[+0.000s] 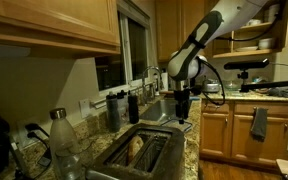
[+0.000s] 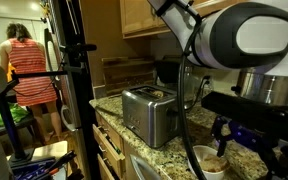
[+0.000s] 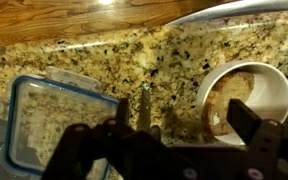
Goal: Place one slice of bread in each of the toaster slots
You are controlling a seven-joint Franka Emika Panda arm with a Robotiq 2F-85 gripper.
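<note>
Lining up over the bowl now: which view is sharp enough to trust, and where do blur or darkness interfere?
Wrist view: soft all over, gripper a dark silhouette, white bowl legible. In an exterior view the arm looms out of focus, yet the toaster is well lit; in an exterior view the toaster sits dim.

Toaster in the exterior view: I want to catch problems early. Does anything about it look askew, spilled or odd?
Nothing looks damaged or spilled. The toaster sits upright. A pale bread slice appears to stand in one opening, while the other slot looks dark and empty, so it seems only half loaded.
</note>
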